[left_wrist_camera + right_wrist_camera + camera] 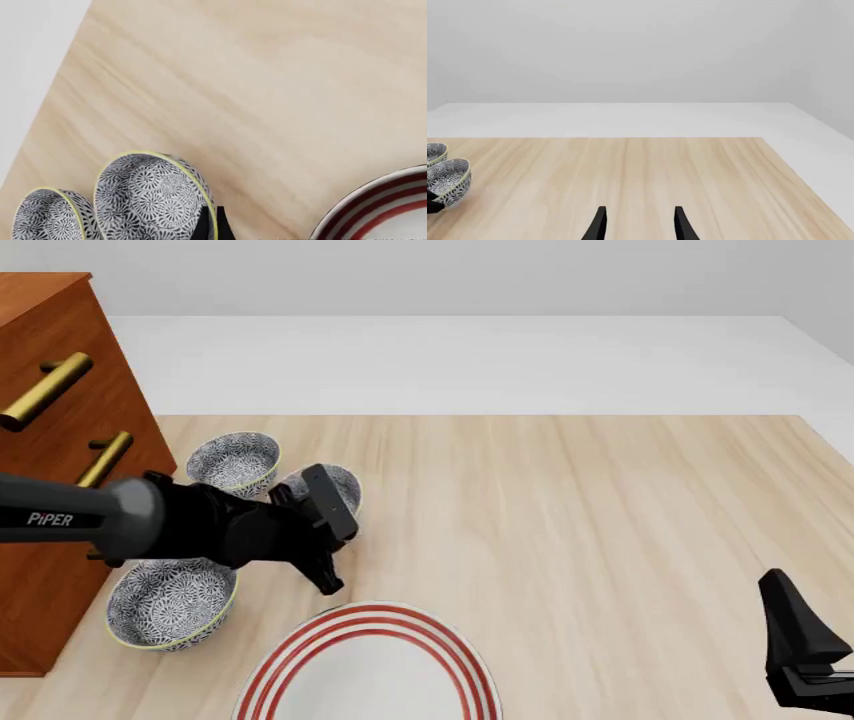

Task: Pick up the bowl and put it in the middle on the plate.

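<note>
The left gripper (324, 570) pinches the rim of the small grey-blue floral ceramic bowl (334, 490), which still rests on the wooden surface (601, 520), just beyond the large white red-ringed plate (367, 665). Such a thin rim grip could slip, dropping the bowl off-centre. The right gripper's (638, 225) fingers stand apart, idle.

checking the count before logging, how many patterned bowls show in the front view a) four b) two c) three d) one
c, three bowls: one far, one partly behind the left claw at, and one nearest the camera beside the cabinet.
</note>
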Robot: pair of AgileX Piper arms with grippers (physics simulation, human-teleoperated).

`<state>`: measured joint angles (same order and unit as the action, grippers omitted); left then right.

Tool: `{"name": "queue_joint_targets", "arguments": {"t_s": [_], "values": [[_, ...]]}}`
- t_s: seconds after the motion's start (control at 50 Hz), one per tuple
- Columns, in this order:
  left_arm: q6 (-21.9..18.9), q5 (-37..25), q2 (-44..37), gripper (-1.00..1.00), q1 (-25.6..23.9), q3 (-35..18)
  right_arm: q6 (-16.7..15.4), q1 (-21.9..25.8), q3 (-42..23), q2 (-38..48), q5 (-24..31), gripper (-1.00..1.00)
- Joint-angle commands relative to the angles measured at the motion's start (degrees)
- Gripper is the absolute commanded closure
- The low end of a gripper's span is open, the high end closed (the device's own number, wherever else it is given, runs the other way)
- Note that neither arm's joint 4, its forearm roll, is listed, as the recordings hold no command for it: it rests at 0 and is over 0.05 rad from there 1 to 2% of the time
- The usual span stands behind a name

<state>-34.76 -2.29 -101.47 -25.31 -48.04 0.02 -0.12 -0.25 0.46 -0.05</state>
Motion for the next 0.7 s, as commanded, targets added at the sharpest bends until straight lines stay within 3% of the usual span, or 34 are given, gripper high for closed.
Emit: {"name": "queue_joint_targets", "arguments": {"t_s": [0.02, 0.64, 0.7], "values": [[-0.68, -0.66, 1.4, 1.0, -0.67, 0.83, -0.01, 0.02, 0.0, 0.0, 0.0, -1.0], [-1.06, -7.6, 14.38, 1.0, -8.2, 2.47, 0.0, 0.0, 0.0, -0.01, 0.0, -1.0], [2.86, -10.11, 16.21, 1.0, -12.66, 1.19, 0.0, -0.01, 0.0, 0.01, 0.0, -1.0]]}}
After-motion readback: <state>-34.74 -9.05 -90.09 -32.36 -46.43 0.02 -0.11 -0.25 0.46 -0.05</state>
